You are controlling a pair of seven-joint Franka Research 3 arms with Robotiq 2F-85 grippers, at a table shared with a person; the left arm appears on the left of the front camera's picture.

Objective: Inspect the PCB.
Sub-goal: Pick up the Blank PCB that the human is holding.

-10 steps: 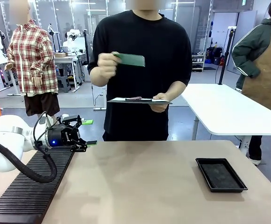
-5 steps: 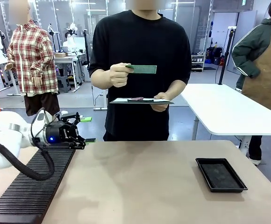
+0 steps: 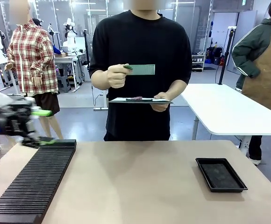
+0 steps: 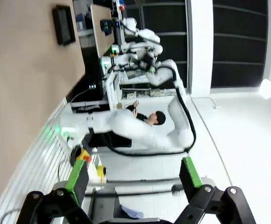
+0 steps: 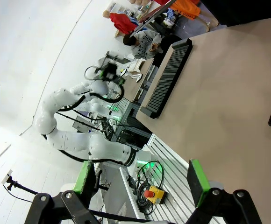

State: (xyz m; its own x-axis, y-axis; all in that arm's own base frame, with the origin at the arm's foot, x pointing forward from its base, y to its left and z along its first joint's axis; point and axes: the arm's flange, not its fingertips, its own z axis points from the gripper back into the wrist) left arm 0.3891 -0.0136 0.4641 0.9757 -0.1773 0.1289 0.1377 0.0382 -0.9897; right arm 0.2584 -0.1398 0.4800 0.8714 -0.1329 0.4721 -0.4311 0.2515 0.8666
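Observation:
The person at the far side holds the PCB [image 3: 142, 69], a thin green board, level at chest height in one hand [image 3: 114, 76], its face turned toward me. The other hand carries a white clipboard [image 3: 140, 100] below it. My left gripper [image 3: 39, 126] hangs blurred at the far left, above the far end of the black slotted rack [image 3: 37, 179], well away from the board. In the left wrist view its fingers [image 4: 77, 175] stand wide apart with nothing between them. My right gripper [image 5: 139, 178] is open and empty too, looking along the table [image 5: 219, 102].
A black shallow tray [image 3: 220, 174] lies at the table's right. The rack [image 5: 168, 77] runs along the left edge. A white table [image 3: 224, 112] stands behind on the right, with another person in an apron [image 3: 266, 60] beside it.
My left arm has drawn back to the left and risen off the rack's far end. The person lowered the PCB a little and turned it level.

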